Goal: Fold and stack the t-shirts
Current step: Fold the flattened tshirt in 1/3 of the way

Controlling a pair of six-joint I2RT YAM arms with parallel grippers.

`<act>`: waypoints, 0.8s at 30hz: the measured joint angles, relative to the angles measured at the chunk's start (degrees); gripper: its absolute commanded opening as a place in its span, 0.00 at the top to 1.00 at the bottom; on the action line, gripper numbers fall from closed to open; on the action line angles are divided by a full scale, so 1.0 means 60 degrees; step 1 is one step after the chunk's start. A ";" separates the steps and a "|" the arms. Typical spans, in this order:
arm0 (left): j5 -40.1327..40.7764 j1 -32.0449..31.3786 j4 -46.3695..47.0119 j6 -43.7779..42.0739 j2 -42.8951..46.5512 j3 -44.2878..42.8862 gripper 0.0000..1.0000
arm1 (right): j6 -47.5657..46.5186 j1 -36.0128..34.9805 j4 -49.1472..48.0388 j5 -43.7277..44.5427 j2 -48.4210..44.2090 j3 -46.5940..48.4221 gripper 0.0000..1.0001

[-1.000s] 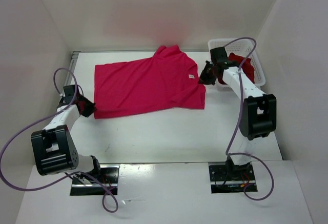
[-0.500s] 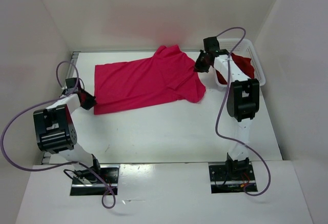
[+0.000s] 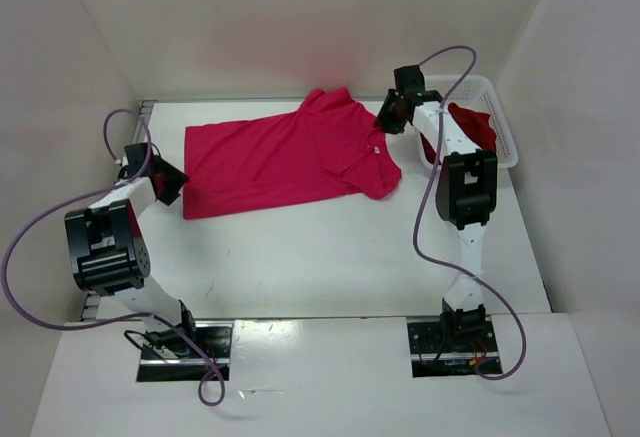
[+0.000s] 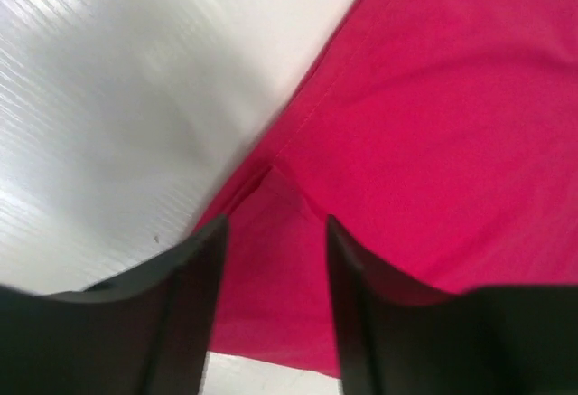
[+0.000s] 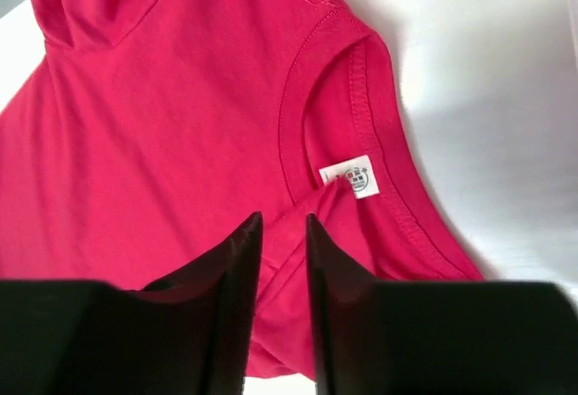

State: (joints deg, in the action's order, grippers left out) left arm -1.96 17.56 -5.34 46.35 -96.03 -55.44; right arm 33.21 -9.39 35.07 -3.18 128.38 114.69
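Observation:
The bright magenta-pink t-shirt (image 3: 290, 162) lies spread across the back of the table, collar to the right. My left gripper (image 3: 172, 185) is at its lower left corner. In the left wrist view that gripper (image 4: 276, 225) is open, with the shirt's hem (image 4: 433, 124) lying below the gap. My right gripper (image 3: 388, 117) hangs over the collar. In the right wrist view it (image 5: 282, 221) is open by a narrow gap above a raised fold of cloth near the white neck label (image 5: 350, 176). A dark red t-shirt (image 3: 475, 127) lies bunched in the basket. No light pink shirt is in view.
The white mesh basket (image 3: 503, 147) stands at the back right corner, just right of the right arm. White walls enclose the table on the left, back and right. Purple cables loop off both arms.
Both grippers were shut on the shirt's edges and now stand open. The right gripper moved up and left to the collar, and the shirt's right side shifted with it. The left gripper rose slightly.

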 measured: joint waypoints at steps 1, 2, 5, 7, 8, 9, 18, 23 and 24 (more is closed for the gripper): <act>0.0044 0.0000 -0.0011 0.0022 0.0127 0.0044 0.39 | -0.0015 0.0000 -0.0004 -0.0004 -0.0040 -0.0007 0.64; 0.0084 0.0000 0.0004 0.0040 0.0357 0.0157 0.39 | -0.0011 0.0000 -0.0087 -0.0004 -0.0120 -0.0120 0.62; 0.0153 0.0000 -0.0102 0.0033 0.2084 0.0721 0.52 | -0.0069 0.0000 -0.0532 -0.0073 -0.1570 -0.1894 0.90; 0.0025 0.0000 -0.0084 0.0051 0.2677 0.1228 0.64 | -0.0033 0.0000 -0.1184 -0.0208 -0.2812 -0.3727 0.99; -0.0029 0.0004 -0.0146 0.0066 0.2936 0.1548 0.65 | -0.0011 0.0000 -0.1137 -0.0291 -0.3475 -0.4499 0.99; -0.0106 0.0007 -0.0178 0.0124 0.3107 0.1847 0.65 | -0.0011 -0.0011 -0.1155 -0.0346 -0.4018 -0.5118 0.99; -0.0463 0.0007 -0.0535 0.0845 0.2991 0.3297 0.61 | -0.0066 -0.0066 -0.1708 -0.0488 -0.5894 -0.8338 0.83; -0.0441 0.0007 -0.0164 0.1137 0.2470 0.3304 0.59 | -0.0142 -0.0066 -0.1825 -0.0404 -0.5508 -0.8582 0.63; -0.0426 0.0007 -0.0095 0.1173 0.2415 0.3304 0.59 | -0.0153 -0.0066 -0.1905 -0.0408 -0.5402 -0.8579 0.63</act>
State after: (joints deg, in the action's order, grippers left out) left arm -4.51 17.61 -5.91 53.39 -81.54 -35.62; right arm 32.29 -9.78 23.64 -5.63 95.96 63.22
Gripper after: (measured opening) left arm 0.409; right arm 0.352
